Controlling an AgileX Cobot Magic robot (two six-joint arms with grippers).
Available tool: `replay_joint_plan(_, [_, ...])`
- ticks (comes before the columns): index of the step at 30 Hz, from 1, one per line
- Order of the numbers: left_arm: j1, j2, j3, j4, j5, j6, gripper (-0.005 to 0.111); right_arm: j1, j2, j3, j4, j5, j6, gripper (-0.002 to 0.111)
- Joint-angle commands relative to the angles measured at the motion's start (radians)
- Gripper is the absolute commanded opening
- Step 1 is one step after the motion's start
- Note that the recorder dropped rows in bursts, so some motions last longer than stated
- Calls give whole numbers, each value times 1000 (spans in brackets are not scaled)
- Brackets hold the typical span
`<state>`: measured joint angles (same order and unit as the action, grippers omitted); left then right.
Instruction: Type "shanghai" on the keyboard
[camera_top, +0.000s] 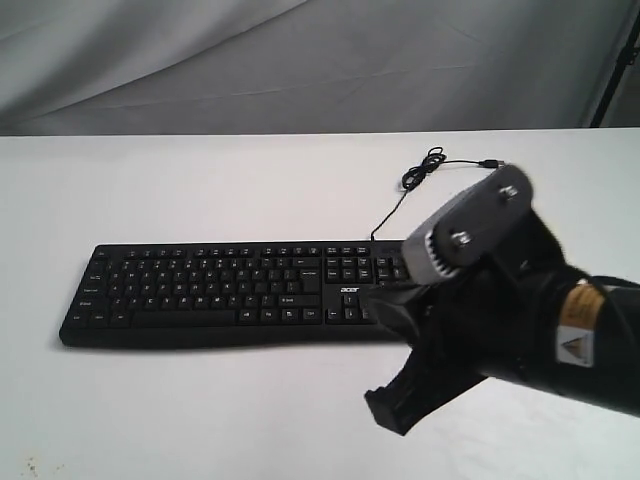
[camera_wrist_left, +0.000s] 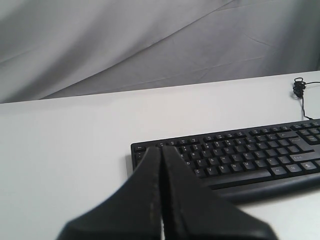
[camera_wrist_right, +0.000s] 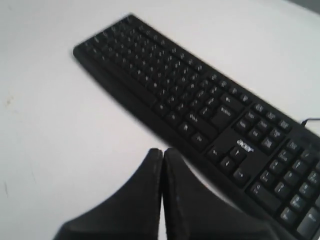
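Note:
The black keyboard (camera_top: 200, 285) lies flat on the white table, its number pad end hidden behind my right arm (camera_top: 520, 300). Its thin cable (camera_top: 420, 175) coils behind it. In the right wrist view my right gripper (camera_wrist_right: 162, 151) is shut and empty, hovering over bare table just in front of the keyboard (camera_wrist_right: 165, 80), near the arrow keys and the acer logo (camera_wrist_right: 245, 146). My left gripper (camera_wrist_left: 161, 148) is also shut and empty; its tips line up with the left end of the keyboard (camera_wrist_left: 250, 155). The left arm does not show in the exterior view.
The white table (camera_top: 200, 180) stretches around the keyboard on all sides. A grey cloth backdrop (camera_top: 300, 60) hangs behind the table's far edge. A dark pole (camera_top: 615, 70) stands at the back right. The cable coil (camera_wrist_left: 300, 90) lies behind the keyboard's right part.

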<state>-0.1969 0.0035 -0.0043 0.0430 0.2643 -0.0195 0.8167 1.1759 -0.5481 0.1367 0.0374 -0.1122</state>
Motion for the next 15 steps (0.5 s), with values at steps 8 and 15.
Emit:
replay_joint_plan(8, [-5,-3,4,1,-5,-3,0,-46,-566,32,24,254,38,0])
replay_joint_plan(15, [-5,-3,4,1,-5,-3,0,-181,-921,239,48,157,42,0])
